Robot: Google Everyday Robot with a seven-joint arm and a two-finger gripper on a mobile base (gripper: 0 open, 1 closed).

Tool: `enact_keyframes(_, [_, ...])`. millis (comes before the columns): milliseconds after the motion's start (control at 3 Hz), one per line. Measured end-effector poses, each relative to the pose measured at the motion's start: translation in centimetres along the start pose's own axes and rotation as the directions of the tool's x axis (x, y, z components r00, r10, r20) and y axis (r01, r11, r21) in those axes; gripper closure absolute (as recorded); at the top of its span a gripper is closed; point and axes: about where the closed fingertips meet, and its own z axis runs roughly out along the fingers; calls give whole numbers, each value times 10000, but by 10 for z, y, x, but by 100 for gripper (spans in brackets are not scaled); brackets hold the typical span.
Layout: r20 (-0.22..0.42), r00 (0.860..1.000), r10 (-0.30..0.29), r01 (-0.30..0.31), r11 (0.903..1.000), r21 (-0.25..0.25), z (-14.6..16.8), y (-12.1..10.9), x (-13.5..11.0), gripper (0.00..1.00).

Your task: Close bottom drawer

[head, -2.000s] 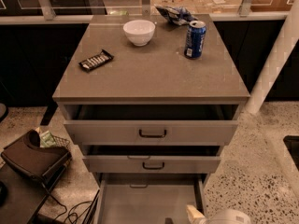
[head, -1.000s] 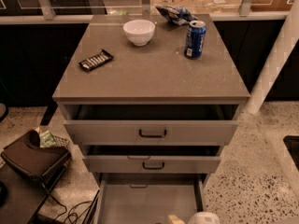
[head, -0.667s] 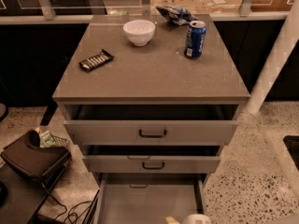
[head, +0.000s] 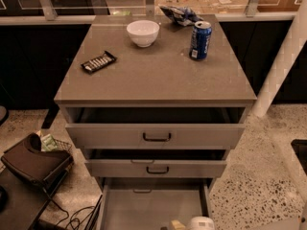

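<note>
The grey flat-fronted bottom drawer (head: 144, 209) stood pulled far out at the foot of a grey stone-topped cabinet (head: 153, 75), with the robot's white gripper (head: 199, 223) over its front right corner. Whether the gripper was spread or closed could not be told.

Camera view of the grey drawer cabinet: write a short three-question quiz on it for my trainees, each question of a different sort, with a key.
1. True or false: the bottom drawer is shut.
2. What stands to the right of the white bowl on the cabinet top? A) blue can B) mug C) bottle
3. Fill in: the hand shows at the picture's ____ edge, over the bottom drawer.
Key: 1 false, it is pulled out; 2 A; 3 bottom.
</note>
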Motion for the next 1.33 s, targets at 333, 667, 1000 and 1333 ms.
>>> enact_keyframes(333, [18,10000,87,-87,9999,-50,10,-8,15,0])
enact_keyframes(667, [225,9992,323,-319,9993,-199,26,-8,22,0])
enact_keyframes(1000, [431,9975,568,-554,9979,-330,41,-5,25,15])
enact_keyframes(1333, [449,9973,586,-570,9978,-350,42,-3,24,39])
